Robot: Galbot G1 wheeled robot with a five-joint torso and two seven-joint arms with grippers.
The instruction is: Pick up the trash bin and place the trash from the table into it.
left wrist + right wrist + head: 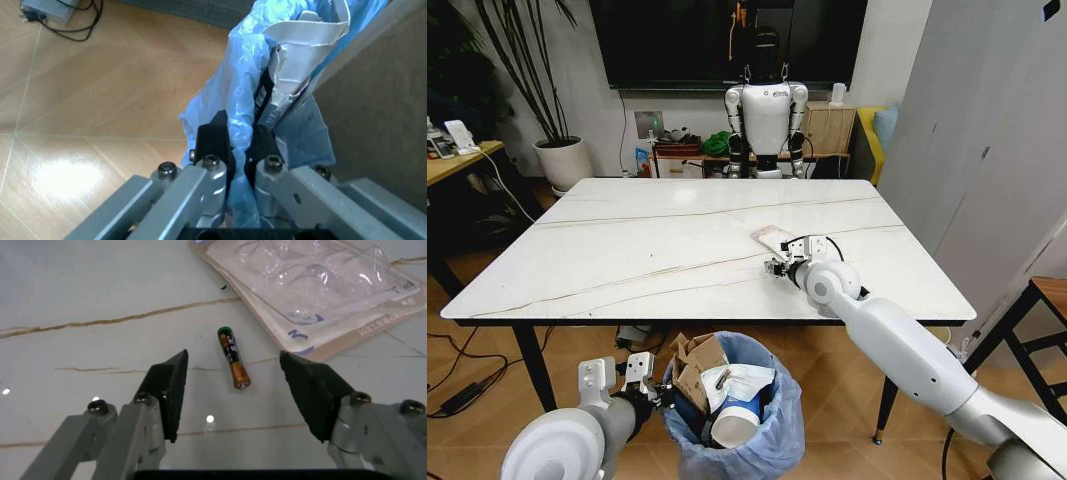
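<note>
Left holding bin by rim, right hovering open over battery

Left gripper (241, 145) low in front of the desk's near edge, fingers (213, 140) clenched on the blue bag at the rim of the trash bin (772, 430). Bin beside and just right of that gripper in head view, below the desk's front edge, over the wooden floor (87, 100). Can't tell whether lifted or resting on the floor.

Inside the bin: torn brown cardboard (695, 368), blue paper cup (735, 420) lying mouth toward the camera, white paper packets (745, 380). White packet edge also visible in left wrist view, pressed against the bag just past the fingers.

Right gripper (233, 390) out over the desk (627, 250), right-of-centre, toward the near edge. Fingers (170, 385) released, spread wide, one on each side of a small battery (233, 357) lying flat on the marble. No contact with the battery; gap on both sides. Battery: gold and black body, green end pointing away from the gripper.

Clear blister pack on white card (307, 285) just beyond the battery, flat on the desk, near but not touching it. Same pack in head view as a pale flat piece (774, 238) just beyond the right gripper.

Rest of the desk top bare marble with thin brown veins
</note>
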